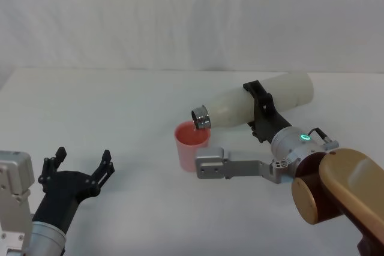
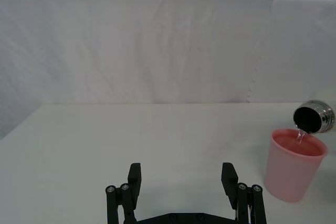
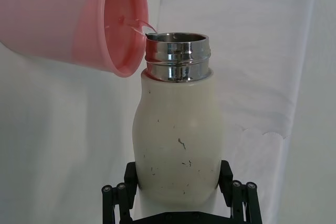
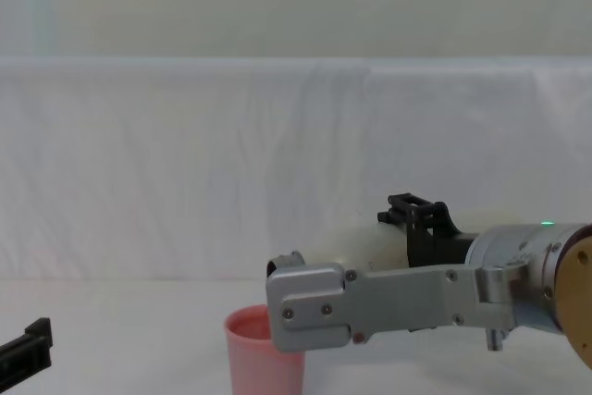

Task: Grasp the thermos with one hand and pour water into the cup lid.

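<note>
We note right gripper [image 1: 259, 110] raised above table at right of centre, wrist rolled sideways, fingers [image 3: 239, 199] clamped on either side of thermos [image 1: 252, 105] body, green wrist light lit. Left gripper [image 1: 81, 169] rests low at near left, fingers [image 2: 135, 178] spread wide, holding nothing.

Soft, even light is falling from above, casting faint shadows on the white table [image 1: 120, 106]. The thermos [image 3: 177, 129] neck is glinting sharply.
</note>
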Robot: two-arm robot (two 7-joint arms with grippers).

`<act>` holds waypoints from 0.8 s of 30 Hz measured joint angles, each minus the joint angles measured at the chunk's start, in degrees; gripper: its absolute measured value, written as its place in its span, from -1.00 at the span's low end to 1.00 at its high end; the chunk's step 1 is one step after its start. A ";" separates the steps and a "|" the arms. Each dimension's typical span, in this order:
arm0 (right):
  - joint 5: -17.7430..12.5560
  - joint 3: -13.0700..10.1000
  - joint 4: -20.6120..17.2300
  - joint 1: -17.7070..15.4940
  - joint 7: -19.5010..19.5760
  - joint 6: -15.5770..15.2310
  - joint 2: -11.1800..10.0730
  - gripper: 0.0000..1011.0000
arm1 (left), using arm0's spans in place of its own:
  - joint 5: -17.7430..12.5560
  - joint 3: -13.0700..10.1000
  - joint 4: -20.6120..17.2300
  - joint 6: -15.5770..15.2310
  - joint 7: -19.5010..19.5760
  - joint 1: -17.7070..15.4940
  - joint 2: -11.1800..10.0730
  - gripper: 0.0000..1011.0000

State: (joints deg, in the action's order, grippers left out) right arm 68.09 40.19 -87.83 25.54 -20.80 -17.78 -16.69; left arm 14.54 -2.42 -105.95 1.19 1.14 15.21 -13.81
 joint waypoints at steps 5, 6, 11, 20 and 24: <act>0.00 0.00 0.00 0.00 -0.20 0.00 -0.06 0.88 | 0.00 0.00 0.00 0.00 0.00 0.00 0.00 0.98; 0.00 0.00 0.00 0.00 -0.23 0.00 -0.08 0.88 | 0.00 0.00 0.00 0.00 0.00 0.00 0.00 0.98; -0.03 -0.04 -0.01 0.00 -0.34 0.00 -0.12 0.88 | 0.00 0.00 0.00 0.00 0.00 0.00 0.00 0.98; -0.78 -0.49 0.08 -0.28 0.10 0.00 0.21 0.88 | 0.00 0.00 0.00 0.00 0.00 0.00 0.00 0.98; -1.51 -0.96 0.13 -0.59 0.79 0.01 0.53 0.88 | 0.00 0.00 0.00 0.00 0.00 0.00 0.00 0.98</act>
State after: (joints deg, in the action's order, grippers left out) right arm 66.59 39.24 -87.70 24.95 -20.01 -17.77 -16.16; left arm 14.54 -2.41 -105.95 1.19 1.14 15.21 -13.81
